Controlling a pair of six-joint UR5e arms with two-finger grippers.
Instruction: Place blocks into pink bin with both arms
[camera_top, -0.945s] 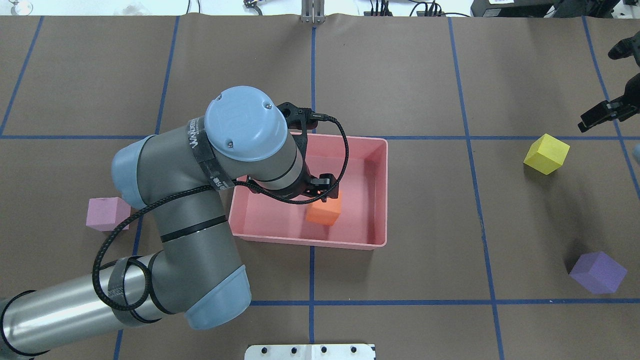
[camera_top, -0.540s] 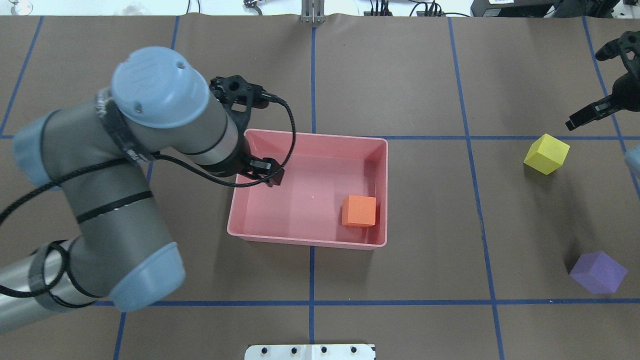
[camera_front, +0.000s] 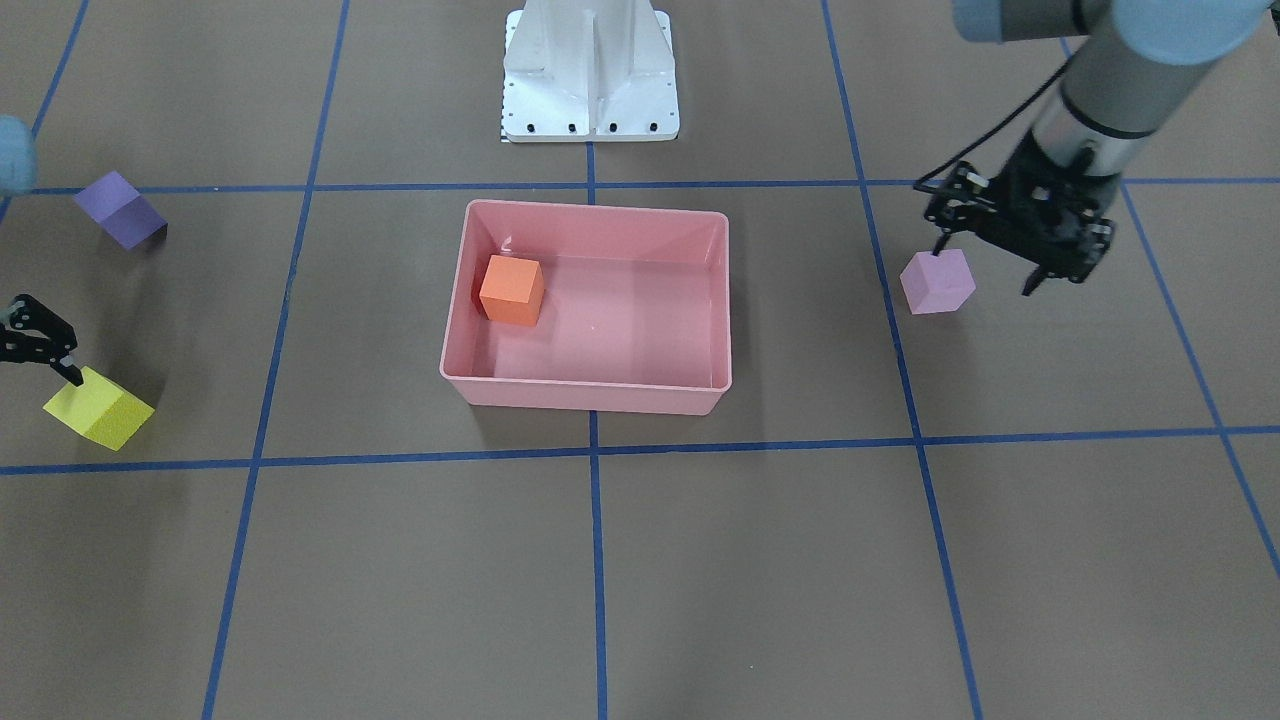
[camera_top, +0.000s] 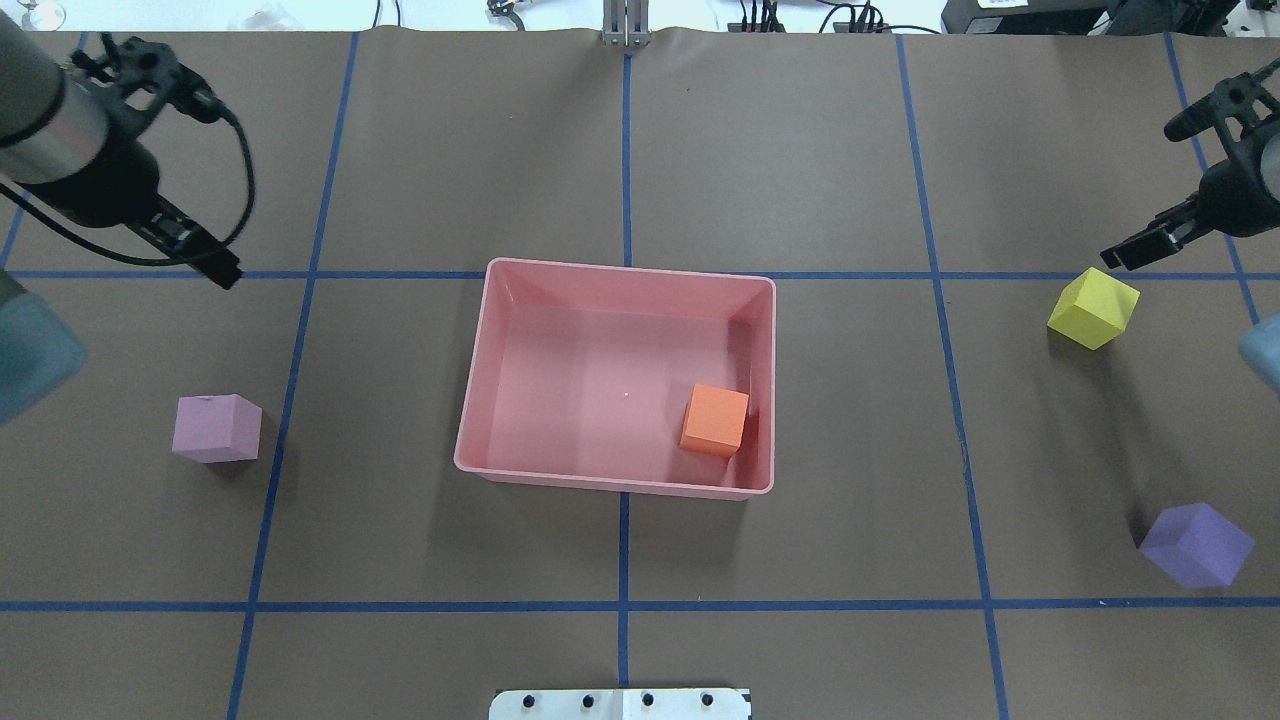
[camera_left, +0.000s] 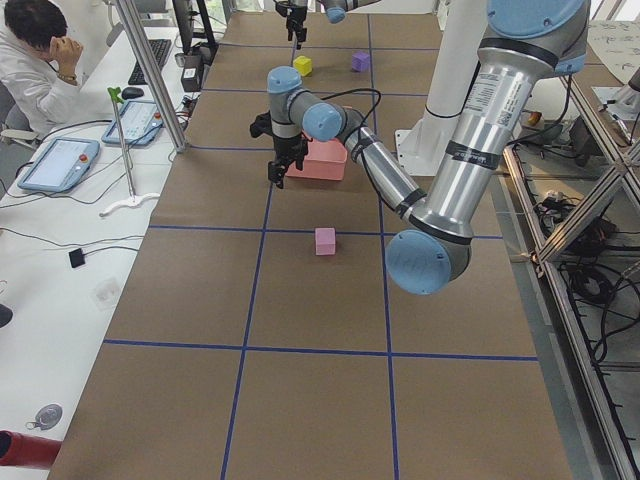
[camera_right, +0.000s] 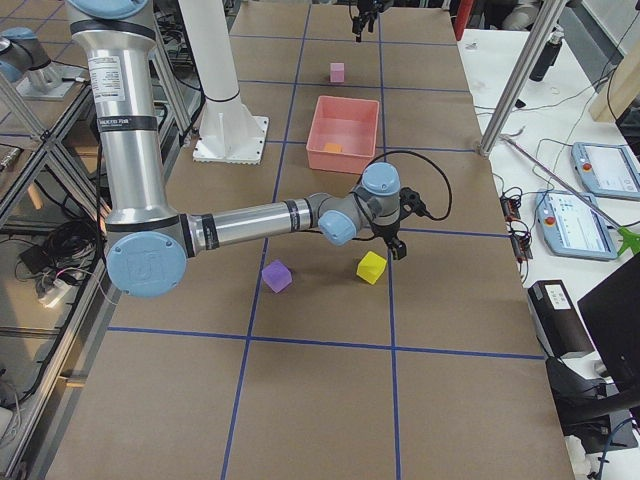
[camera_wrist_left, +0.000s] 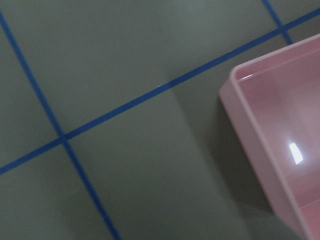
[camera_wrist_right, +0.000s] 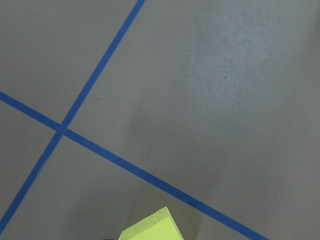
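The orange block (camera_top: 714, 420) lies in the pink bin (camera_top: 625, 268), by its right wall. The pale pink-lilac block (camera_top: 216, 428) sits on the table left of the bin. My left gripper (camera_front: 985, 268) is open and empty, raised just beyond that block (camera_front: 937, 282). The yellow block (camera_top: 1092, 308) stands at the far right and the dark purple block (camera_top: 1195, 545) nearer the robot. My right gripper (camera_right: 397, 246) is open and empty, raised above the table near the yellow block. The left wrist view shows only a bin corner (camera_wrist_left: 250, 115).
The white pedestal base (camera_front: 590, 80) stands behind the bin on the robot's side. Blue tape lines (camera_top: 625, 605) grid the brown table cover. An operator (camera_left: 40, 60) sits at a side desk with tablets, beyond metal posts.
My left gripper let go of the orange block in the bin and swung out to the far left. The right gripper edged closer to the yellow block.
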